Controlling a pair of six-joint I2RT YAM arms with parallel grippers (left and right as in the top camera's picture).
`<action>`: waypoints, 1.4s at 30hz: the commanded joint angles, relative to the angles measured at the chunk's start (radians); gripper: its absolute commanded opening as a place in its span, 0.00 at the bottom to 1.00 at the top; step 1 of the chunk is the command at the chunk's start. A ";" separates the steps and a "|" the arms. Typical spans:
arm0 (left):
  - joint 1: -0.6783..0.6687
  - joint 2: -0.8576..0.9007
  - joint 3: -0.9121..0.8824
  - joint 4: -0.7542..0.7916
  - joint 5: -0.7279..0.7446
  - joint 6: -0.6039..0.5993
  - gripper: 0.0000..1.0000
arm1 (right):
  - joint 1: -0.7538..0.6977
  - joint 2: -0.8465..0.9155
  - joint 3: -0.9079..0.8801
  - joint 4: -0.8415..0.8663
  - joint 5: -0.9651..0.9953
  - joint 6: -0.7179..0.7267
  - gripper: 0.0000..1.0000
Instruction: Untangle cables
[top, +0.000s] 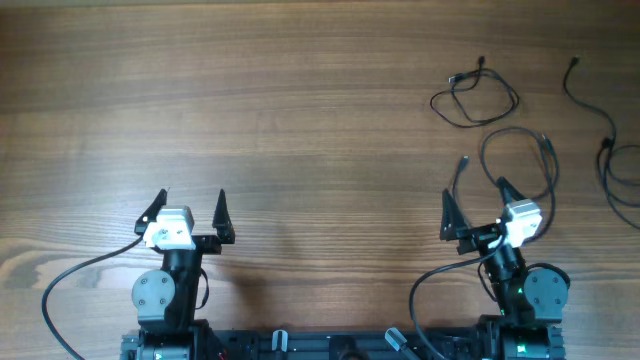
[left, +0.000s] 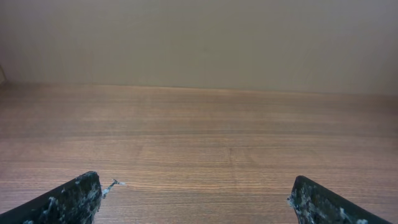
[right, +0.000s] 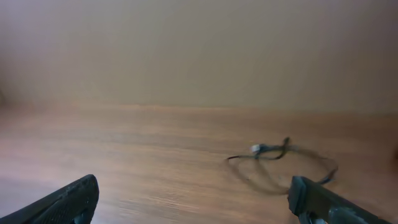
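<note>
Above the table (top: 300, 100), your left gripper (top: 191, 200) and right gripper (top: 474, 192) both stand spread wide, holding nothing. The cables (top: 470, 88) lie far right in loose loops. A low right-arm sweep could drag them together.

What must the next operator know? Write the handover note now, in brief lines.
Left claw: open, empty, over the brown wooden table.
Right claw: open, empty, beside the nearest thin black cable loop.
Other thin black cables, all on the right: small loop farther back, a curved strand and a loop at the right edge.
Done: loops lie mostly apart.
Left: the right-edge pair may touch; check, separate.
</note>
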 joint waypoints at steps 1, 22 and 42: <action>-0.005 -0.008 -0.008 0.000 0.005 0.020 1.00 | 0.005 0.007 -0.001 0.002 -0.002 -0.391 1.00; -0.005 -0.008 -0.008 0.001 0.005 0.020 1.00 | 0.005 0.007 -0.001 -0.008 0.115 -0.218 1.00; -0.005 -0.008 -0.008 0.001 0.005 0.020 1.00 | 0.005 -0.019 -0.001 -0.012 0.131 0.087 1.00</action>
